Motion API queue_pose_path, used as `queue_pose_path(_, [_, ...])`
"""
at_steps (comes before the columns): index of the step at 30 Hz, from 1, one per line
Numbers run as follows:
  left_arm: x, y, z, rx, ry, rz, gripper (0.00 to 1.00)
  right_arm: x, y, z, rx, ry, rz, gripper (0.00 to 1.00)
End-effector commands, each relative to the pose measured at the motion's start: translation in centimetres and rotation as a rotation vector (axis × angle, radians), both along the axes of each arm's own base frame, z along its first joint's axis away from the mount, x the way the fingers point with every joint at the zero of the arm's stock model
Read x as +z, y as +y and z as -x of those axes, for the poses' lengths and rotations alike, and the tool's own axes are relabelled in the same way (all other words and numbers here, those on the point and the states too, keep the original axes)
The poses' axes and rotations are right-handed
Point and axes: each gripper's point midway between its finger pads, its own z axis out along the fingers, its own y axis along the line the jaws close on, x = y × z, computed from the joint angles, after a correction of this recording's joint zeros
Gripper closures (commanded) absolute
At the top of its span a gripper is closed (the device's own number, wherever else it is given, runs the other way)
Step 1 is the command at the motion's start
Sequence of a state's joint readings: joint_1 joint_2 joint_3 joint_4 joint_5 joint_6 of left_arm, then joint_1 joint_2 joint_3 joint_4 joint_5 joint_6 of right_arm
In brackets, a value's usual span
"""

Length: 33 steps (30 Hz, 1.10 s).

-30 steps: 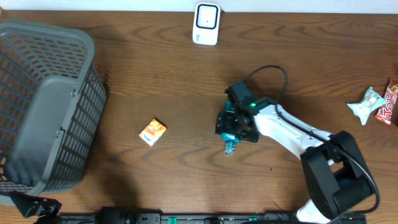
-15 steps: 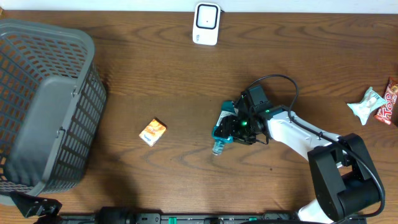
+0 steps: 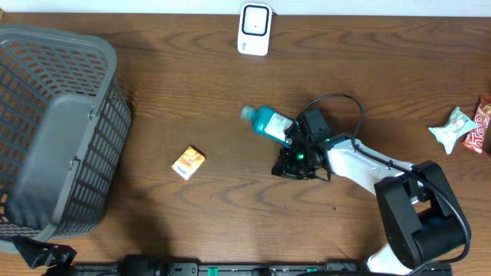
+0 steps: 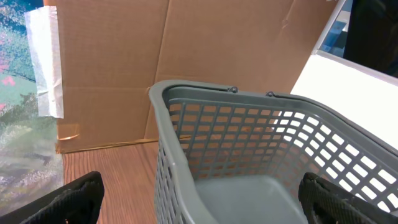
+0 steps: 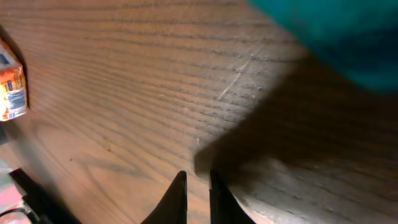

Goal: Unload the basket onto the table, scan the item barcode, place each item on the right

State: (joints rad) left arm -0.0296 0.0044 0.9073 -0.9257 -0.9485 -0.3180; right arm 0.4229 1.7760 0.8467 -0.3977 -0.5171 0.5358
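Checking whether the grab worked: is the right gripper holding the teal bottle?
No, the wrist view shows the right gripper shut on nothing, the teal bottle off to one side.

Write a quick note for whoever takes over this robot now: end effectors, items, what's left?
Left end effector: open, empty, by the grey basket.
Right end effector: shut on nothing, low over the table.
Teal bottle: blurred, beside the right end effector, not gripped.
Orange box lies alone mid-table.
White scanner at the far edge.
Done: nothing evident.
Left: grasp an item, show its barcode to the scanner.
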Motion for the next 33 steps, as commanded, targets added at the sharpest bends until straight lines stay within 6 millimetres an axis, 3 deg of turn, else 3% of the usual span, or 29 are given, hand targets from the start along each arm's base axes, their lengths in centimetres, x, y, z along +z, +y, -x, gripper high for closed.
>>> queue_pose_path(1, [-0.1, 0.1, 0.2, 0.017, -0.003, 0.003, 0.0, -4.1, -3.5, 2.1, -0.061, 0.096, 0.194, 0.86])
queue_pose_path(5, [-0.1, 0.1, 0.2, 0.017, -0.003, 0.003, 0.0, -3.4, -3.5, 2.1, -0.061, 0.116, 0.207, 0.5])
queue_pose_path(8, [-0.1, 0.1, 0.2, 0.017, -0.003, 0.003, 0.0, -1.3, -3.5, 1.6, -0.06, 0.131, 0.221, 0.5])
queue_pose_path(12, [-0.1, 0.1, 0.2, 0.017, -0.003, 0.003, 0.0, 3.9, -3.2, -0.8, -0.055, 0.028, 0.227, 0.56])
queue_pose_path(16, [-0.1, 0.1, 0.2, 0.017, -0.003, 0.004, 0.0, 9.3, -2.9, -5.6, -0.094, -0.22, 0.216, 0.42])
queue_pose_path(17, [-0.1, 0.1, 0.2, 0.017, -0.004, 0.004, 0.0, 10.2, -2.8, -7.0, -0.112, -0.284, 0.216, 0.43])
queue_pose_path(20, [-0.1, 0.1, 0.2, 0.017, -0.003, 0.004, 0.0, 12.1, -2.0, -10.9, -0.158, -0.454, 0.18, 0.59])
queue_pose_path(23, [-0.1, 0.1, 0.2, 0.017, -0.004, 0.004, 0.0, 12.1, -1.7, -14.5, -0.207, -0.574, 0.187, 0.83])
queue_pose_path(25, [-0.1, 0.1, 0.2, 0.017, -0.004, 0.004, 0.0, 11.2, -1.0, -16.7, -0.226, -0.625, 0.175, 0.92])
queue_pose_path(33, [-0.1, 0.1, 0.2, 0.017, -0.004, 0.004, 0.0, 6.7, 2.5, -24.8, -0.229, -0.619, 0.176, 0.95])
